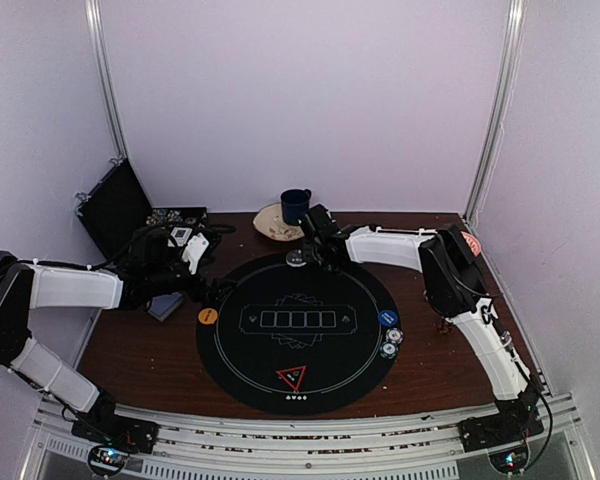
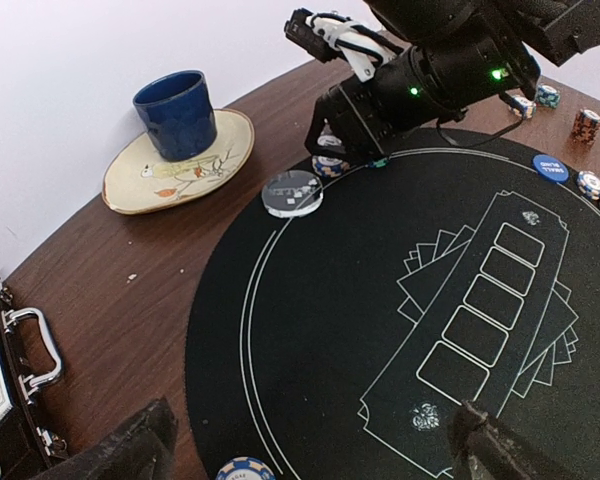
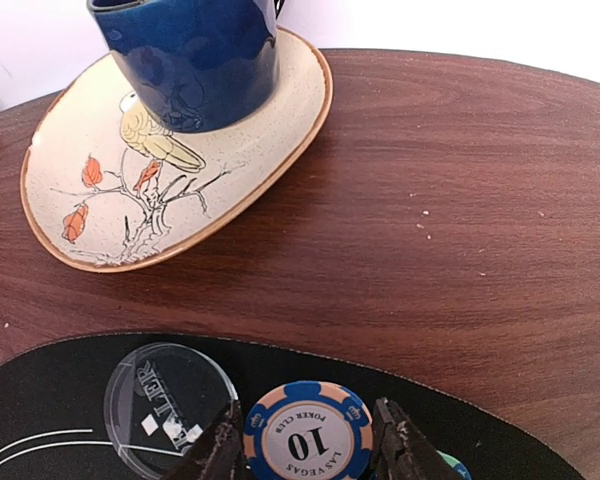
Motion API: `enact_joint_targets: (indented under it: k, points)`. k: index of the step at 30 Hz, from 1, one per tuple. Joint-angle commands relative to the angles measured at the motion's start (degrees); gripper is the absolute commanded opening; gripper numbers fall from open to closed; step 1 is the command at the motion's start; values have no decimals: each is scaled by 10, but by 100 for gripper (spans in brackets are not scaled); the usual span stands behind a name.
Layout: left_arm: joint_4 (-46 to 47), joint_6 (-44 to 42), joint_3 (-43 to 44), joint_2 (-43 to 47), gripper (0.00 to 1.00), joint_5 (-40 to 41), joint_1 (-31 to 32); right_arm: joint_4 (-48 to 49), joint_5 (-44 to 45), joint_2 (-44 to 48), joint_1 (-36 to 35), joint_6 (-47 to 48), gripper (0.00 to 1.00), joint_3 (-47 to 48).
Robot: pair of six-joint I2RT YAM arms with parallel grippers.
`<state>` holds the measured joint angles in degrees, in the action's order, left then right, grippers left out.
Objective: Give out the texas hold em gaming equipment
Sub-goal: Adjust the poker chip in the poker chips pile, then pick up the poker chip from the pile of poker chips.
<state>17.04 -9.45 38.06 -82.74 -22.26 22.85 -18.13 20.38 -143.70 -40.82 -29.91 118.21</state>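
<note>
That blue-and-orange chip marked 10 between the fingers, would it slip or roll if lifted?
The poker chip looks stiff, thin and probably light. Its rounded edge may slip from the right gripper, and dropped on edge it would likely roll.

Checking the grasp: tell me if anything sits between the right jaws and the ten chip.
Nothing visible does. The chip is above other chips, directly between the right gripper's jaws; the clear dealer button sits beside them, outside the gap.
</note>
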Motion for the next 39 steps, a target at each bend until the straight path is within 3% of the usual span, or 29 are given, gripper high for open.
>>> enact_joint_targets:
  k: [1,13,23,29,34,39]
  points:
    - [22,-1,18,-7,98,-1,-3,4,1,-18,5,4,43,19]
    - [22,-1,19,-11,98,-1,-3,7,-7,-29,10,5,45,26]
    - [22,-1,21,-13,98,0,-3,1,-4,-5,10,9,56,18]
    - [22,-1,20,-12,98,1,-3,-10,-5,28,10,12,65,10]
    - [21,-1,21,-11,98,1,-3,-36,1,89,10,23,78,-12]
    - [21,0,19,-8,98,-1,-3,-60,25,178,10,33,90,-89]
